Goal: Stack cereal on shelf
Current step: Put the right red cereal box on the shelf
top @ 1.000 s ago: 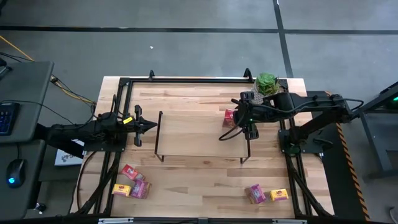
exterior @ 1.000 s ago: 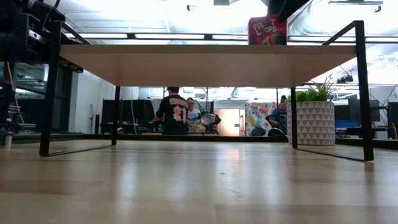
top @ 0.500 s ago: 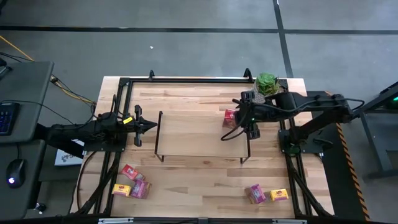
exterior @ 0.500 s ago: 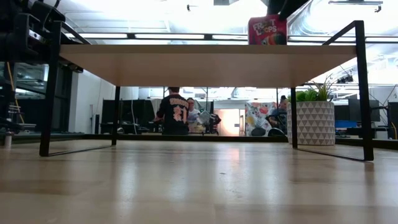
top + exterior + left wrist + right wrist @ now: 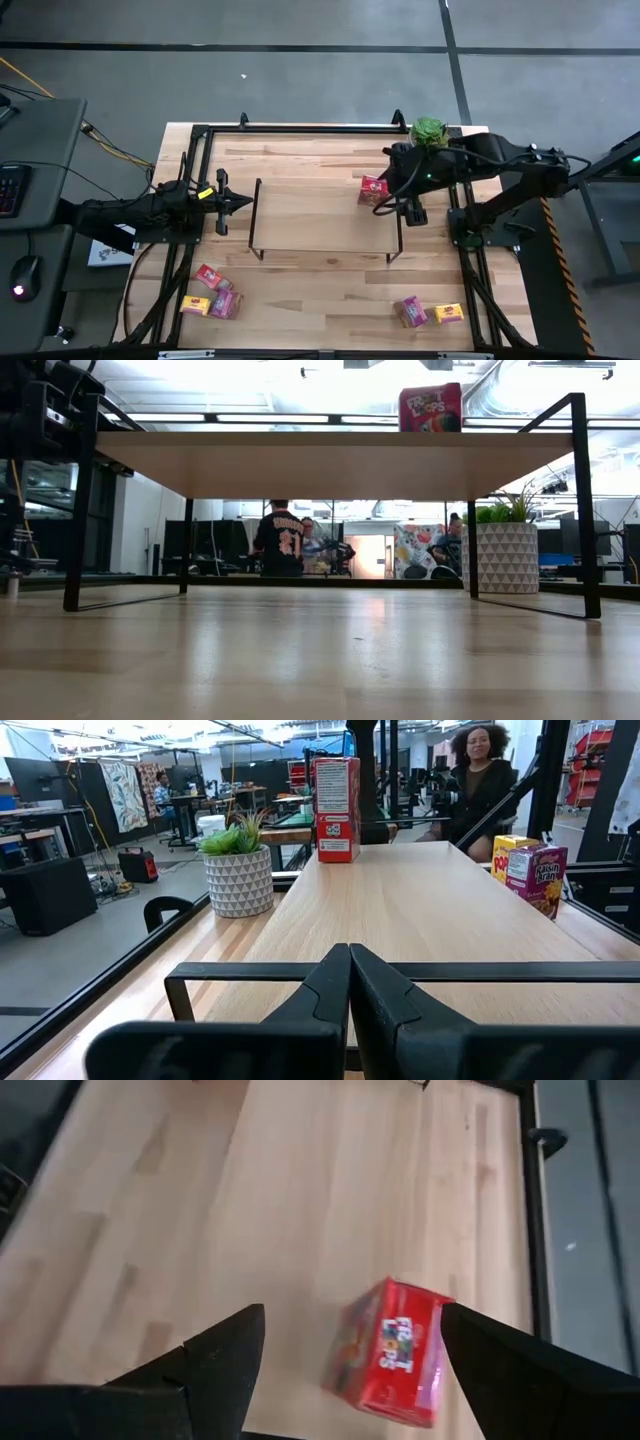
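The shelf (image 5: 320, 215) is a light-wood board on black wire legs in the middle of the table. One red cereal box (image 5: 373, 189) stands upright on the far right part of its top (image 5: 430, 408) (image 5: 336, 808). My right gripper (image 5: 408, 210) hovers open just right of that box and above it; in its wrist view (image 5: 350, 1320) the red box (image 5: 395, 1352) lies below, between the spread fingers, untouched. My left gripper (image 5: 240, 203) waits shut at the shelf's left end (image 5: 350, 982). The other cereal boxes lie on the tabletop.
Red (image 5: 208, 276), yellow (image 5: 196, 305) and pink (image 5: 226, 303) boxes lie near the table's near-left corner; a pink (image 5: 410, 311) and a yellow (image 5: 449, 314) one near the near-right. A potted plant (image 5: 430, 131) stands at the far right corner. People sit in the room beyond.
My right gripper has drawn away from the red box, moving toward the table's right edge and upward out of the low view. The box has stayed standing upright on the shelf top where it was.
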`<state>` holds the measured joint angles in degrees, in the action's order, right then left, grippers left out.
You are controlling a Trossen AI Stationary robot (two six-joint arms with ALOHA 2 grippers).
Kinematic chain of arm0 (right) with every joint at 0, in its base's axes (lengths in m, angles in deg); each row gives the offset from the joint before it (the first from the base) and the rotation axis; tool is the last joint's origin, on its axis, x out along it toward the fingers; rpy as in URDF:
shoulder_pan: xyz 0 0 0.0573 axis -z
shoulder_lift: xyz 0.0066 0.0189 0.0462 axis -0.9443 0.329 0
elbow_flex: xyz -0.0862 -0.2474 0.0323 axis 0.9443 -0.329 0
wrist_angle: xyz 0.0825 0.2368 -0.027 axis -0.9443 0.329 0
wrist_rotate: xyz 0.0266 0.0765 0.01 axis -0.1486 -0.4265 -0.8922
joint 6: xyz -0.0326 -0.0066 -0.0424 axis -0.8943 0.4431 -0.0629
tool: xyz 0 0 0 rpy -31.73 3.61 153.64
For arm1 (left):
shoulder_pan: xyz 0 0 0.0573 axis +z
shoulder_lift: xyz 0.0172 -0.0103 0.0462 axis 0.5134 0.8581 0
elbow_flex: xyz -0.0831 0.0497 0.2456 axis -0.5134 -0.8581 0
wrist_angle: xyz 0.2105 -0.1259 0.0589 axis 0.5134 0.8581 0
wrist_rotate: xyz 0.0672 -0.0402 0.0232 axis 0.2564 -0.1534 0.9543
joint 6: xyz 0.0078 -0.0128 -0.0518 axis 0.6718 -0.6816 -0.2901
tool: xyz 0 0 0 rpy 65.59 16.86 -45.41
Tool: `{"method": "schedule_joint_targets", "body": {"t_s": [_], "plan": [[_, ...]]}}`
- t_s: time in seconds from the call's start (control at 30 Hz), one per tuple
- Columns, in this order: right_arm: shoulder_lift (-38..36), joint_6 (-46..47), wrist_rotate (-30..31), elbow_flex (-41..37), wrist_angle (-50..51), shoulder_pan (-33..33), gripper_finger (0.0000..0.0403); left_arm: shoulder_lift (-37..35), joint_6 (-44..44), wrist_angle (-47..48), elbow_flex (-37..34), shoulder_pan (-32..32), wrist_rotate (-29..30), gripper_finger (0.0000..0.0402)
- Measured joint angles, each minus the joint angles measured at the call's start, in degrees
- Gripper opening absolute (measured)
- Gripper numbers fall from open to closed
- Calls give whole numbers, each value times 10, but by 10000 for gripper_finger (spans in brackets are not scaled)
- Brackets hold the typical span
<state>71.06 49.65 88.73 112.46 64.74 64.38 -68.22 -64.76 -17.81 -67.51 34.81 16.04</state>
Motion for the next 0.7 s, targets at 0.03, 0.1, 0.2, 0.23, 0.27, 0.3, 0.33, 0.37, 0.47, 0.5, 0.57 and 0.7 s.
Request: {"method": "schedule_joint_targets", "body": {"t_s": [0.03, 0.1, 0.2, 0.23, 0.27, 0.3, 0.33, 0.37, 0.47, 0.5, 0.57, 0.7], "plan": [[0, 14, -6, 1, 0, 0, 296, 0, 0, 0, 0, 0, 0, 3], [0, 44, -14, 1, 0, 0, 296, 0, 0, 0, 0, 0, 0, 3], [0, 87, -15, -7, -1, 0, 296, 0, 0, 0, 0, 0, 0, 3], [0, 98, -15, -11, -1, 0, 296, 0, 0, 0, 0, 0, 0, 3], [0, 111, -15, -12, -1, 0, 296, 0, 0, 0, 0, 0, 0, 3], [0, 124, -18, -14, -5, 0, 296, 0, 0, 0, 0, 0, 0, 3], [0, 132, -24, -17, -13, 0, 296, 0, 0, 0, 0, 0, 0, 3], [0, 132, -32, -19, -18, 0, 296, 0, 0, 0, 0, 0, 0, 3], [0, 115, -76, -21, -30, -2, 296, 0, 0, 0, 0, 0, 0, 3], [0, 107, -92, -21, -37, -6, 296, 0, 0, 0, 0, 0, 0, 3], [0, 93, -118, -21, -47, -15, 296, 0, 0, 0, 0, 0, 0, 3], [-3, 63, -143, -21, -50, -44, 296, 0, 0, 0, 0, 0, 0, 3]]}}
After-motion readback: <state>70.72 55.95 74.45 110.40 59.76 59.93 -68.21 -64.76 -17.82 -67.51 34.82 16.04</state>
